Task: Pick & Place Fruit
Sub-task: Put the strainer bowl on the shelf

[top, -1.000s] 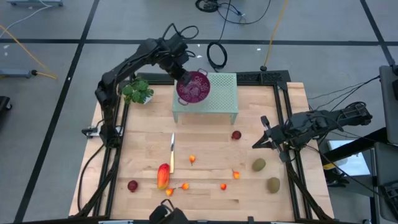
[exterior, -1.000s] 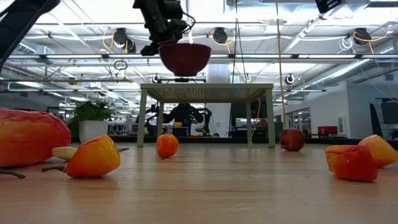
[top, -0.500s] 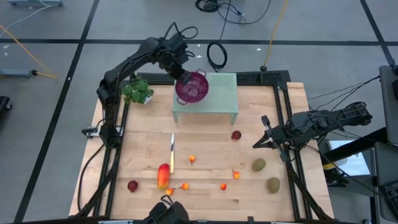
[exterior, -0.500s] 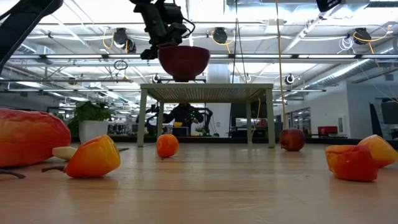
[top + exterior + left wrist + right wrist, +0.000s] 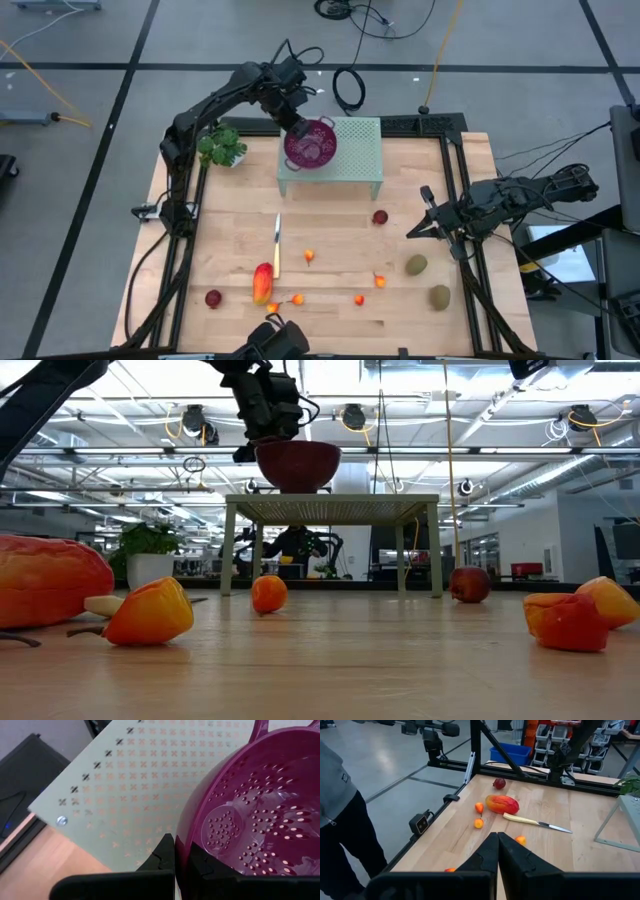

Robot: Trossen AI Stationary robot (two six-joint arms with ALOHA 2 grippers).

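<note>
Two arms are in view. The left pincer [image 5: 297, 122] is clenched on the rim of a purple colander [image 5: 310, 142], which is over the left edge of a pale green perforated stand [image 5: 345, 158] at the tabletop's [image 5: 330, 220] 12 o'clock. The right pincer [image 5: 410, 233], clenched on nothing, hovers at 3 o'clock near the right edge. Bare wood lies mid-tabletop. The fruit lies toward 6 o'clock: mango [image 5: 262, 283] beside a knife [image 5: 277, 246], kiwis [image 5: 416, 265] just below the right pincer.

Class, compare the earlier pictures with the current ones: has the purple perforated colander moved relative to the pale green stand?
Yes, slightly. The purple perforated colander, gripped by the left claw, has sunk closer to the top of the pale green perforated stand in the low view.
</note>
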